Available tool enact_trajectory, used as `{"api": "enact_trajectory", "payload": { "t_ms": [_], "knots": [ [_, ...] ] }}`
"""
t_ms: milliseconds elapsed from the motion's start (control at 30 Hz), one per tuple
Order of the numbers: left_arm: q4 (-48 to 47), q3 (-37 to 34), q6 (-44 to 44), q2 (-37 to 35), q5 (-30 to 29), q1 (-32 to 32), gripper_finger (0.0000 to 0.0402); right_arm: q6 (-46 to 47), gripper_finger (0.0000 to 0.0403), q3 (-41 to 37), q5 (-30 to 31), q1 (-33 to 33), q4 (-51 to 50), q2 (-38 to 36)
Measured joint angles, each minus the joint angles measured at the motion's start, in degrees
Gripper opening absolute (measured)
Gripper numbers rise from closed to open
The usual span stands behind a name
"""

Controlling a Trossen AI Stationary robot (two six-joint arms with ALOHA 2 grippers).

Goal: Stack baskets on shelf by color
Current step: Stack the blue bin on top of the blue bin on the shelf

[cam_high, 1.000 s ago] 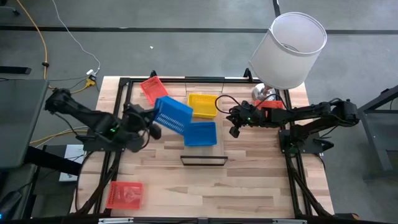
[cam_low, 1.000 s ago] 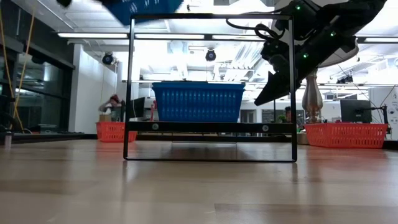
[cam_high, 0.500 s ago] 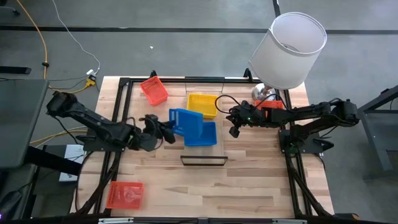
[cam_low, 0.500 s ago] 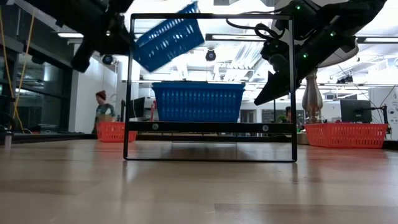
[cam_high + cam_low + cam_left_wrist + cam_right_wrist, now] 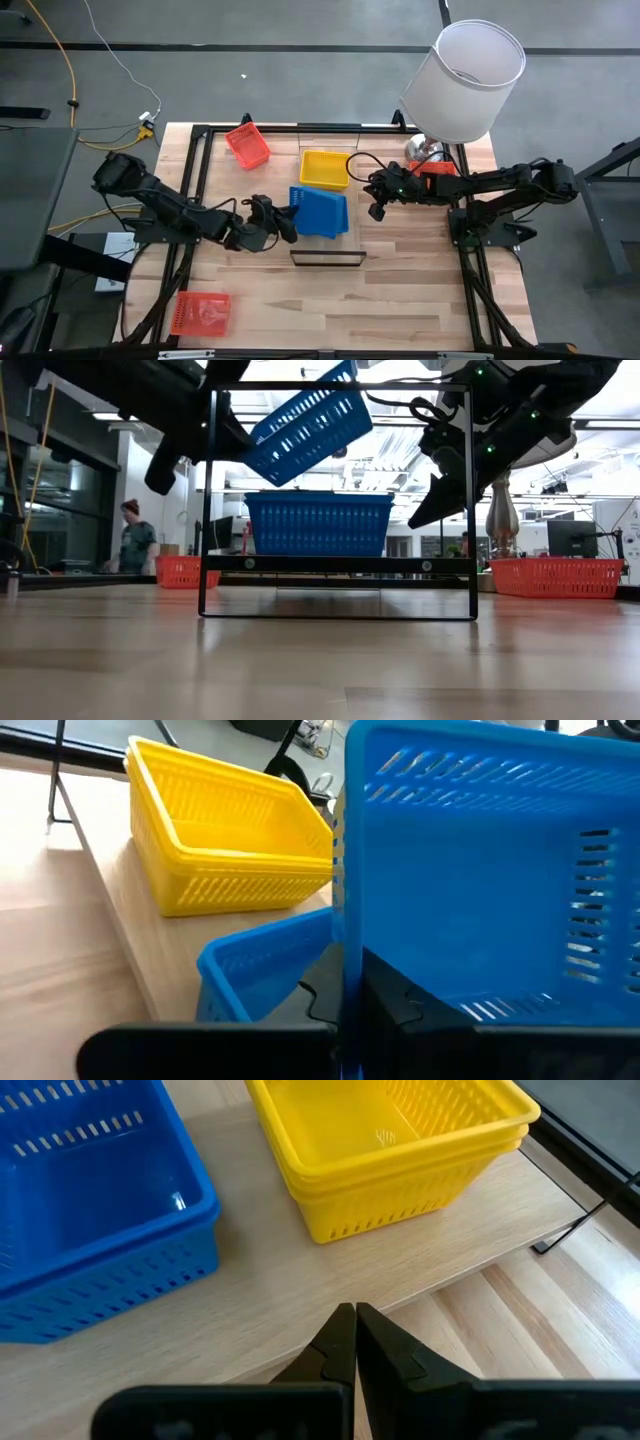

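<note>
The left gripper is clamped on the rim of a blue basket, holding it in the air above the shelf, tilted so that its end toward the right arm rides higher and its long axis slopes up across the shelf's width. Directly beneath it a second blue basket sits level on the shelf, long side across the plank; the two are apart. On the same plank, just beside that seated blue basket and toward the back of the table, stand stacked yellow baskets, nested one in another and not touching the blue. The right gripper hangs over the shelf's edge near the yellow stack, its fingers pressed together on nothing. A red basket lies tilted on the table beyond the shelf, near the black frame rail; another red basket rests flat near the table's front corner on the left arm's side. A white lamp shade overhangs the table's back corner on the right arm's side.
</note>
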Motion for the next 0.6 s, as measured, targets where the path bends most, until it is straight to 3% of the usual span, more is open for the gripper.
{"api": "enact_trajectory", "payload": {
  "t_ms": [333,600],
  "knots": [
    [-2.3,0.1,1.1,0.8,-3.8,-3.7,0.0,0.0,0.0,0.0,0.0,0.0,0.0,0.0],
    [-3.1,0.1,1.1,1.6,-3.1,-3.6,0.0017,0.0,0.0,0.0,0.0,0.0,0.0,0.0]
  ]
}}
